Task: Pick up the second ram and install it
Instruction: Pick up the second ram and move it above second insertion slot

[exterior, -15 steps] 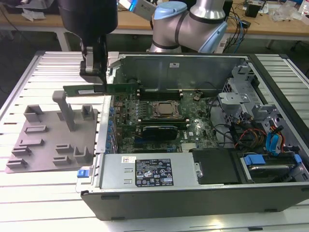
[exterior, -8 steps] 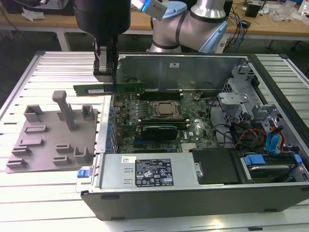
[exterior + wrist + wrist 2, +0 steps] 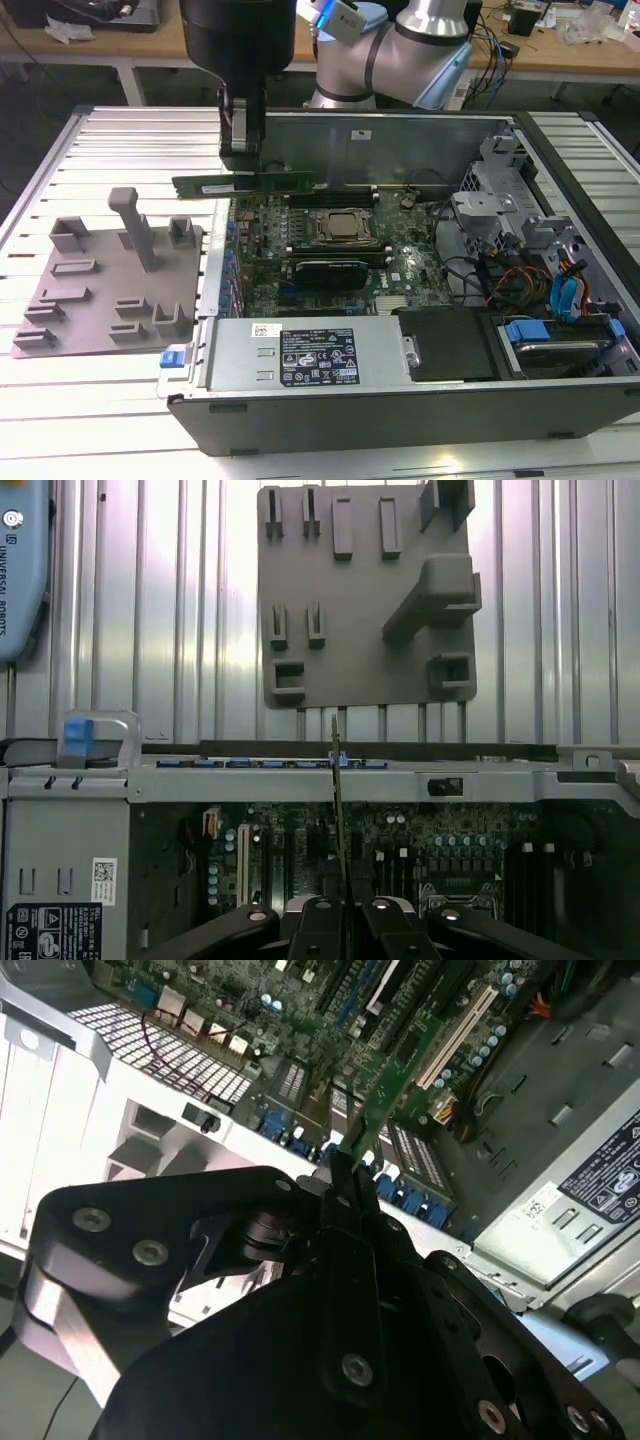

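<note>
The second ram (image 3: 241, 185) is a long, thin green stick held level in the air over the open computer case's wall on the exterior view's left, just behind the motherboard (image 3: 320, 260). My gripper (image 3: 243, 160) comes down from above and is shut on the stick near its middle. In the second wrist view the ram (image 3: 388, 1085) juts out from the black fingers (image 3: 350, 1210) over the board. In the first wrist view I see the ram (image 3: 338, 800) edge-on, rising from the fingers (image 3: 318, 915) and crossing the case's rim (image 3: 300, 780).
A grey holder plate (image 3: 110, 270) with slots and a post lies on the slatted table at the exterior view's left. Inside the case are the CPU socket (image 3: 345, 228), a black module (image 3: 330, 270), the power supply (image 3: 310, 355) and cables and drives (image 3: 560, 290).
</note>
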Controlling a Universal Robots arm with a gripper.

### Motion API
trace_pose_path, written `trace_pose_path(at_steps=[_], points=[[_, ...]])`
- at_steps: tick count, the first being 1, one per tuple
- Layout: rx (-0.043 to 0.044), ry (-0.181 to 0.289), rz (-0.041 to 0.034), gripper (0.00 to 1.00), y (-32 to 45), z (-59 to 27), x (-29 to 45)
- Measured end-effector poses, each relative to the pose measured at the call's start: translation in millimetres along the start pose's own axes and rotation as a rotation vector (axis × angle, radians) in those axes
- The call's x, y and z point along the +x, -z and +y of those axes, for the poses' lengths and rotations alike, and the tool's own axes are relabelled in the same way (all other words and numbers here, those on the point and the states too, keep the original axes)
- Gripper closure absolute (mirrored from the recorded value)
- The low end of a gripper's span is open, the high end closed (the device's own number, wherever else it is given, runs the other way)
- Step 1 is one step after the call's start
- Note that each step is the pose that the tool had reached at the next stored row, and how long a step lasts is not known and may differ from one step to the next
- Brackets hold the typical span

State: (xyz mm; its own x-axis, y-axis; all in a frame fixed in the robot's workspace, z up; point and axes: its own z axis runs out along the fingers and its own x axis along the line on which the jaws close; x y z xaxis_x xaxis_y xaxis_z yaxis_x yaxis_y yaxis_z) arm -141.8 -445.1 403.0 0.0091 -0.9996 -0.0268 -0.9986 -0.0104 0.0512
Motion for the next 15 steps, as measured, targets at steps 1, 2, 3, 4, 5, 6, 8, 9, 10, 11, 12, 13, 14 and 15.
trace_pose_path(at_steps=[1, 2, 3, 4, 5, 6, 8, 9, 10, 11, 12, 13, 14, 15], points=[[0.0000, 0.000, 0.0000, 0.89, -0.4, -2.4, -0.2], [-0.0001, 0.000, 0.0000, 0.89, -0.9, -5.2, -0.6], [-0.0001, 0.000, 0.0000, 0.89, -1.5, -8.2, -0.9], [-0.0002, 0.000, 0.0000, 0.89, -1.9, -10.0, -1.1], [-0.0001, 0.000, 0.0000, 0.89, -2.3, -11.0, -1.2], [-0.0002, 0.000, 0.0000, 0.89, -2.6, -12.0, -1.2], [-0.0003, 0.000, 0.0000, 0.89, -3.2, -14.5, -1.5], [-0.0004, 0.000, 0.0000, 0.89, -3.6, -15.8, -1.8], [-0.0005, 0.000, 0.0001, 0.89, -4.0, -17.2, -2.3], [-0.0007, 0.000, 0.0000, 0.89, -4.5, -18.3, -2.6], [-0.0009, 0.000, -0.0001, 0.89, -5.5, -20.9, -3.8], [-0.0016, 0.000, -0.0002, 0.89, -8.1, -24.3, -6.9], [-0.0020, 0.000, -0.0020, 0.89, -10.1, -26.1, -8.5], [-0.0021, -0.001, -0.0054, 0.89, -11.4, -28.1, -9.0]])
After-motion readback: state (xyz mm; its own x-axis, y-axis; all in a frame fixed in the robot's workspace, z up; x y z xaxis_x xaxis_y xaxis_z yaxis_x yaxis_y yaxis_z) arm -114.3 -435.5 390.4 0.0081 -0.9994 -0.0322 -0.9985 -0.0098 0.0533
